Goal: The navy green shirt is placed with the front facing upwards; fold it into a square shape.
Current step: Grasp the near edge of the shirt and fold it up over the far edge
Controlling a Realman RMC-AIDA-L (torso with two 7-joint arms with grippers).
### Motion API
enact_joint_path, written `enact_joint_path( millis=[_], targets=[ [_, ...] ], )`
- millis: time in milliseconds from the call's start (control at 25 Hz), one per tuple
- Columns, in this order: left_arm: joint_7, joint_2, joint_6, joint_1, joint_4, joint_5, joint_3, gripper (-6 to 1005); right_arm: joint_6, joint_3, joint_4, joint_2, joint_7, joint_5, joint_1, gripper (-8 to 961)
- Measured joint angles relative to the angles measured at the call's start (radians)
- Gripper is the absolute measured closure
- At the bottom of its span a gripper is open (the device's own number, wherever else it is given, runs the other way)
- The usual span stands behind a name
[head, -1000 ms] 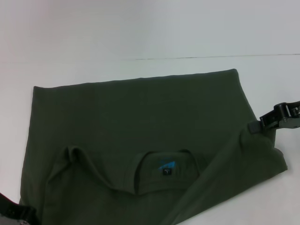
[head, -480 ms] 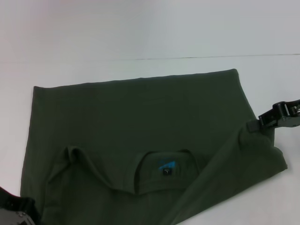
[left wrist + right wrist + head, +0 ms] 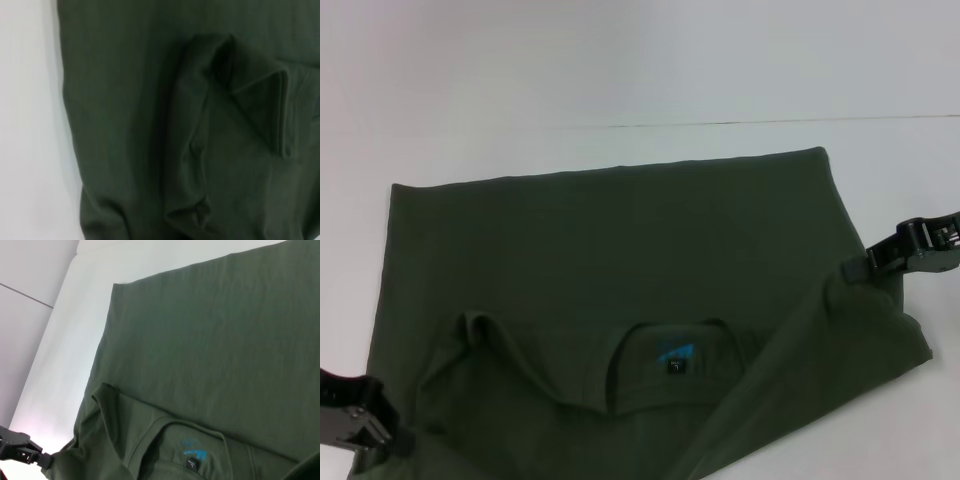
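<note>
— How many garments lie on the white table (image 3: pixel 620 60)?
— One: a dark olive-green cotton shirt (image 3: pixel 620 240), with one round collar (image 3: pixel 675 365).
— And labels at the neck?
— One small patch, blue and black (image 3: pixel 675 358).
— Grippers in view?
— Two black grippers: the left gripper (image 3: pixel 390 440) and the right gripper (image 3: pixel 855 268), one at each side of the cloth.

Folded navy green shirt (image 3: pixel 210 350), left hand (image 3: pixel 35 456) at its edge

The navy green shirt (image 3: pixel 610 260) was plain dark olive. Its neck label (image 3: pixel 675 357) showed blue and black. The tabletop (image 3: pixel 620 70) was white.
</note>
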Motion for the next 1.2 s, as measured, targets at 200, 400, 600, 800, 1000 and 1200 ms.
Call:
enact_joint_path(
  millis=[200,400,600,800,1000,1200],
  targets=[
    [0.003,0.009,0.000,-0.003,0.002,0.002,-0.017,949,0.003,0.004,0.000,0.001,0.000,0.006,0.001,933],
    [0.013,0.011,0.009,-0.003,-0.006,0.005,-0.012,950,0.001,-0.002,0.001,0.002,0.001,0.023,0.000,933],
    [0.017,0.004,0.008,0.003,-0.026,0.006,0.001,950,0.000,-0.003,0.000,0.003,0.001,0.024,-0.002,933],
    [0.006,-0.006,-0.009,0.009,-0.023,0.006,0.030,943,-0.002,-0.003,0.000,0.002,0.004,0.025,-0.002,933],
    [-0.013,-0.008,-0.011,0.010,-0.030,0.006,0.043,895,-0.005,-0.003,-0.002,-0.001,0.005,0.025,-0.003,933],
    [-0.032,-0.011,-0.008,0.012,-0.033,0.007,0.075,782,-0.010,-0.003,-0.012,-0.003,0.004,0.025,-0.003,933]
  ],
)
